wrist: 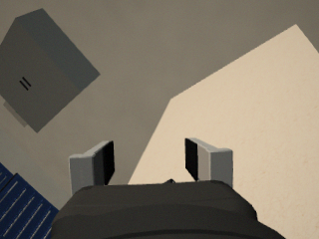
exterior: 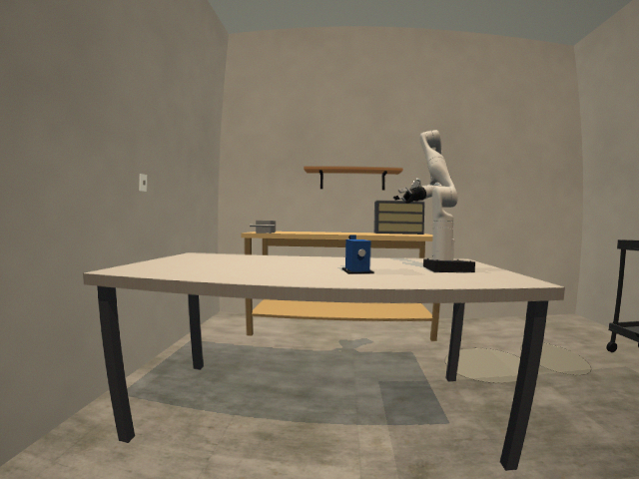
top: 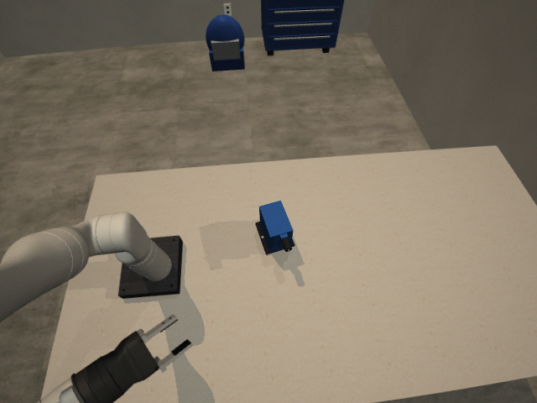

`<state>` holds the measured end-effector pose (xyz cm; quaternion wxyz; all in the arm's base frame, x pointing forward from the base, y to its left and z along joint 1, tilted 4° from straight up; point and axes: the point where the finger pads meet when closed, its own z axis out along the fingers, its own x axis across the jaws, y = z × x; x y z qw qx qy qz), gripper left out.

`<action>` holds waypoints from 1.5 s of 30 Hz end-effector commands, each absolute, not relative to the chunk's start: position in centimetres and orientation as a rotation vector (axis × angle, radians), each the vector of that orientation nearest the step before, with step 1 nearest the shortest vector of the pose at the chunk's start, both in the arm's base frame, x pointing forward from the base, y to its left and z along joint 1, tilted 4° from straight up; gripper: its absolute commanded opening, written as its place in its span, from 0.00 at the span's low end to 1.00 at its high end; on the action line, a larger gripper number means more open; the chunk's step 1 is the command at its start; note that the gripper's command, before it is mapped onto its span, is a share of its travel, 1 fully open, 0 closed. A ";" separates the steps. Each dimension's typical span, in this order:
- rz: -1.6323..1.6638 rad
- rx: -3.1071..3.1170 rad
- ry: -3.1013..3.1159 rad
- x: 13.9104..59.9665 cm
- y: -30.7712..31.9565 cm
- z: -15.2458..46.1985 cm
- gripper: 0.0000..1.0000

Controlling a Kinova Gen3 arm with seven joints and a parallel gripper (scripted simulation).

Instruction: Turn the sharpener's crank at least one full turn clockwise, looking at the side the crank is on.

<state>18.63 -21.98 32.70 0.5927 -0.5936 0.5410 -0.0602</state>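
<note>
The blue box-shaped sharpener (top: 276,227) stands on a black plate near the middle of the beige table; it also shows in the exterior view (exterior: 357,254). Its small dark crank (top: 287,243) sits on the side facing the table's front; in the exterior view only the crank's dark tip shows above the box. My gripper (top: 174,334) is open and empty, high above the table's front left part, well away from the sharpener. It shows small in the exterior view (exterior: 400,195). In the wrist view my fingers frame the table's edge and the floor; the sharpener is out of that view.
The arm's black base plate (top: 151,265) sits at the table's left. On the floor beyond stand a blue rounded bin (top: 225,42) and a blue drawer cabinet (top: 301,23). A wooden bench (exterior: 337,237) with a drawer box stands behind the table.
</note>
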 end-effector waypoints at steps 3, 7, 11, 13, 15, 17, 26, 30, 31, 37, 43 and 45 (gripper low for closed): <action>0.038 -1.561 1.183 21.0 -18.3 30.6 1.00; 0.206 -1.753 1.114 21.8 -15.2 27.8 1.00; 0.287 -1.864 1.068 22.1 -13.9 26.3 1.00; 0.326 -1.922 1.041 22.3 -13.2 25.6 1.00; 0.362 -1.982 1.012 22.4 -12.7 24.8 1.00; 0.396 -2.044 0.981 22.6 -12.1 24.1 1.00; 0.455 -2.171 0.910 22.9 -11.3 22.7 1.00; 0.455 -2.171 0.910 22.9 -11.3 22.7 1.00; 0.480 -2.235 0.870 23.2 -10.9 22.0 1.00; 0.480 -2.235 0.870 23.2 -10.9 22.0 1.00; 0.501 -2.300 0.828 23.5 -10.6 21.4 1.00; 0.501 -2.300 0.828 23.5 -10.6 21.4 1.00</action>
